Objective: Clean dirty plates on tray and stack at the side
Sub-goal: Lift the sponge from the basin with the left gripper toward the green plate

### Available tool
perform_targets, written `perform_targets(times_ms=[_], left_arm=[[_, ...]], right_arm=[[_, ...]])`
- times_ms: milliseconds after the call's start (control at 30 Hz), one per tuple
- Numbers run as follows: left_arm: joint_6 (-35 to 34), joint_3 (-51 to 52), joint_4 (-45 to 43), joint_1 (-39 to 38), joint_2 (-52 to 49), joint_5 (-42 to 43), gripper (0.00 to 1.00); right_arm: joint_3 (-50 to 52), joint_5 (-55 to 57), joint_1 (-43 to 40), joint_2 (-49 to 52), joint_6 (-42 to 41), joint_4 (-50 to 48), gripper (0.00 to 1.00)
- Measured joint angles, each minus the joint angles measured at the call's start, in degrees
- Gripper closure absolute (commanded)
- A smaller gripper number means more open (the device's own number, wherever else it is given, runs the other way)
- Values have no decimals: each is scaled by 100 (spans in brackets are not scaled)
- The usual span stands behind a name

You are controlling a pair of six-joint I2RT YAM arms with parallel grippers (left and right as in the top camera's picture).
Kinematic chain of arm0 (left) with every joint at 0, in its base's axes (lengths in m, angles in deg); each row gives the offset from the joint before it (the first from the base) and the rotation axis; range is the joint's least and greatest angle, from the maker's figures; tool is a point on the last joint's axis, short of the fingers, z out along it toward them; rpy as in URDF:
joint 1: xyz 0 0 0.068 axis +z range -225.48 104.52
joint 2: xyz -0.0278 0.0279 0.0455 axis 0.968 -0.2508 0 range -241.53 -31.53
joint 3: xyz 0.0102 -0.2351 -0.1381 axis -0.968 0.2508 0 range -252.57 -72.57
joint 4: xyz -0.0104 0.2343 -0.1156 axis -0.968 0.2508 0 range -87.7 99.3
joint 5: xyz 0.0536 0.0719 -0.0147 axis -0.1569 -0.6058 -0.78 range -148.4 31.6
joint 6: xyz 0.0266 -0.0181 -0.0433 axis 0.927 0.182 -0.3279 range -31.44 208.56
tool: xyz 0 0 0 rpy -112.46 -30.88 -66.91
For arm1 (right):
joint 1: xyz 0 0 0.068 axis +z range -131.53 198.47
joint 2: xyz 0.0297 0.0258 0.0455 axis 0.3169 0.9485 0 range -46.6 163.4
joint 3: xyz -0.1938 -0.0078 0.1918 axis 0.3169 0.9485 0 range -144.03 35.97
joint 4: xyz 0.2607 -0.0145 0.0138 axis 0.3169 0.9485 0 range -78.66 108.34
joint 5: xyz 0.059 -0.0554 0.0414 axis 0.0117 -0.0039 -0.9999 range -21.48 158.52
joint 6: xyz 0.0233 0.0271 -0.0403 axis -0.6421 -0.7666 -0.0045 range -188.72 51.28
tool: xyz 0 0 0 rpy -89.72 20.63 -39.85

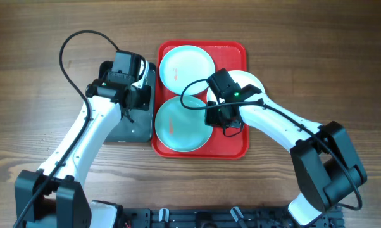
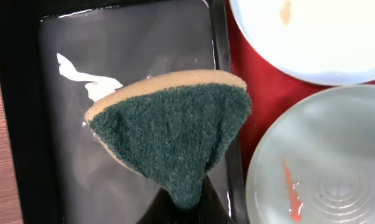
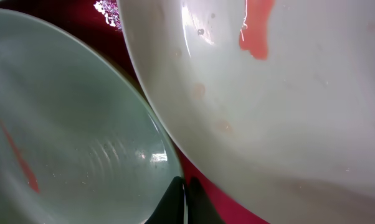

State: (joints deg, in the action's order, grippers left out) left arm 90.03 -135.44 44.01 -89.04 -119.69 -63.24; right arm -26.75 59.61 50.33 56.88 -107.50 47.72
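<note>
The red tray (image 1: 235, 54) holds three plates. One light-blue plate (image 1: 187, 66) lies at the far end and shows an orange smear in the left wrist view (image 2: 324, 37). A second light-blue plate (image 1: 181, 123) with a red smear lies at the near end (image 2: 324, 162) (image 3: 69, 124). A white plate (image 1: 250, 82) with an orange-red smear (image 3: 268, 93) sits at the right, overhanging the tray's rim and overlapping the near plate's edge. My right gripper (image 1: 219, 114) (image 3: 184, 199) is shut on the near light-blue plate's right rim. My left gripper (image 1: 130, 79) (image 2: 186, 208) is shut on a green-and-yellow sponge (image 2: 175, 124).
A black tray (image 1: 137, 123) stands against the red tray's left side; it looks wet with a white streak (image 2: 88, 81), and the sponge hangs over it. Bare wooden table (image 1: 317, 50) lies left and right of the trays.
</note>
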Motion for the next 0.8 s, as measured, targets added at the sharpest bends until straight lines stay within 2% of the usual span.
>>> perform_targets(times_ms=[200, 333, 533, 800], left_arm=[[149, -24, -24, 0, 0, 63, 96], [96, -271, 216, -2, 0, 850, 96], [-511, -343, 739, -72, -2, 1707, 96], [-1456, 192, 170, -551, -44, 1950, 96]], right_arm=[[0, 0, 0, 0, 0, 0, 96], [0, 0, 0, 0, 0, -2, 96], [0, 0, 0, 0, 0, -7, 96], [0, 0, -2, 0, -66, -46, 95]])
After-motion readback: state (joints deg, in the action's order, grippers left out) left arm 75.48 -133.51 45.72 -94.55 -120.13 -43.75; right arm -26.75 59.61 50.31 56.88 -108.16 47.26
